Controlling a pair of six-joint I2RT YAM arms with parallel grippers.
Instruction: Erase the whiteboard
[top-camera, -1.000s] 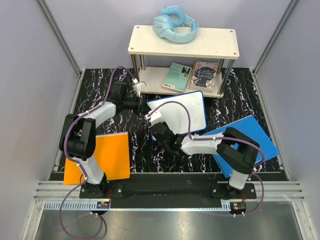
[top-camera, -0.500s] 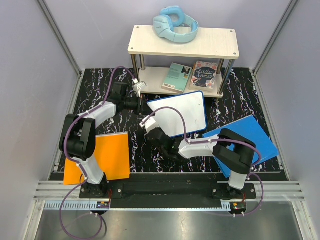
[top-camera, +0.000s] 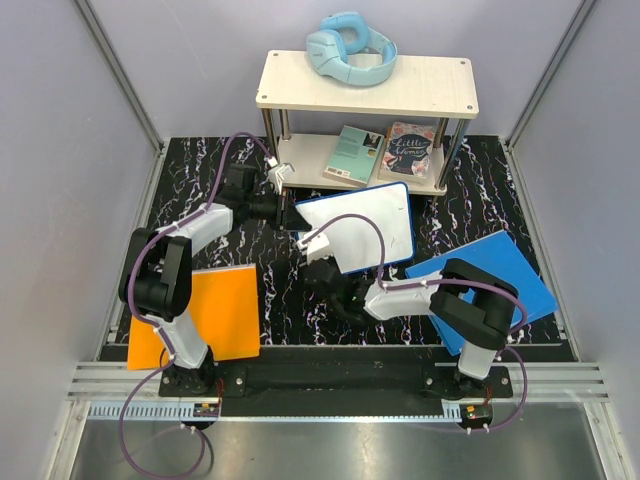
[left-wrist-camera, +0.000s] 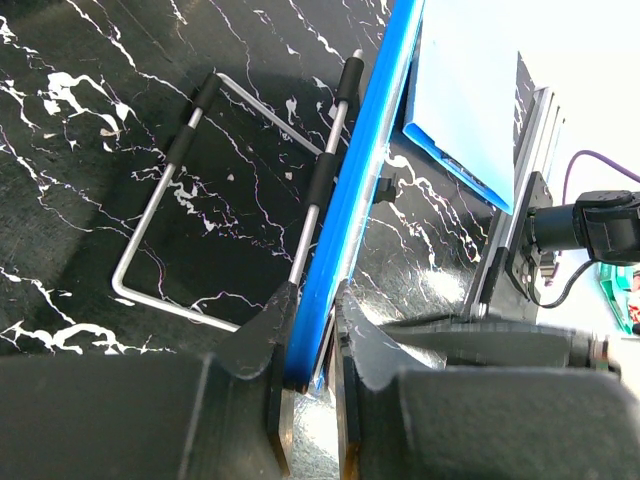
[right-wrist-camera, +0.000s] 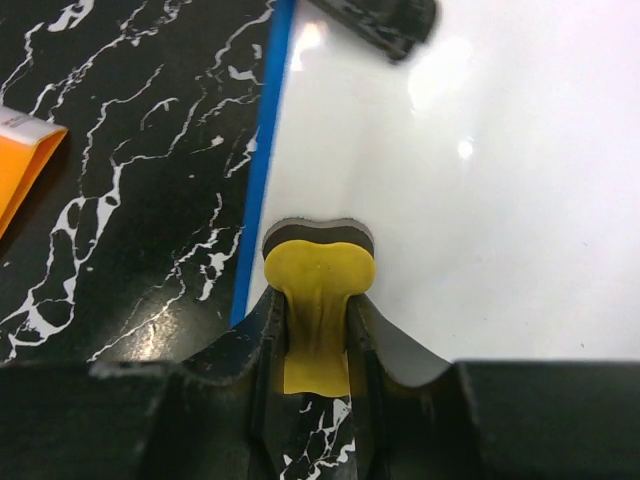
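**Top external view.** The whiteboard (top-camera: 372, 222) sits at the middle of the black marbled table (top-camera: 200, 180), just in front of a two-tier shelf (top-camera: 440, 85). Its face shows white inside a thin blue rim. The left gripper (top-camera: 292, 212) meets the board's left edge. The right gripper (top-camera: 330, 266) is at the board's lower left corner, though its jaws are too small to read here. An orange panel (top-camera: 205, 315) lies near the left arm's base and a blue panel (top-camera: 500, 275) lies at the right. Headphones (top-camera: 350, 48) rest on the shelf top, with two books (top-camera: 380, 152) on the tier below.

**Left wrist view.** The left gripper (left-wrist-camera: 308, 372) is closed narrowly, its two fingers pinching the whiteboard's (left-wrist-camera: 352, 195) blue rim, which is seen edge-on. A bent wire frame (left-wrist-camera: 191, 120) shows against the table just beside the rim.

**Right wrist view.** The right gripper (right-wrist-camera: 316, 335) clamps a yellow eraser (right-wrist-camera: 318, 268) between its fingers. The eraser's dark pad rests on the whiteboard's (right-wrist-camera: 480, 200) white face, just inside the blue rim at the left. A corner of the orange panel (right-wrist-camera: 20, 160) shows at the far left.
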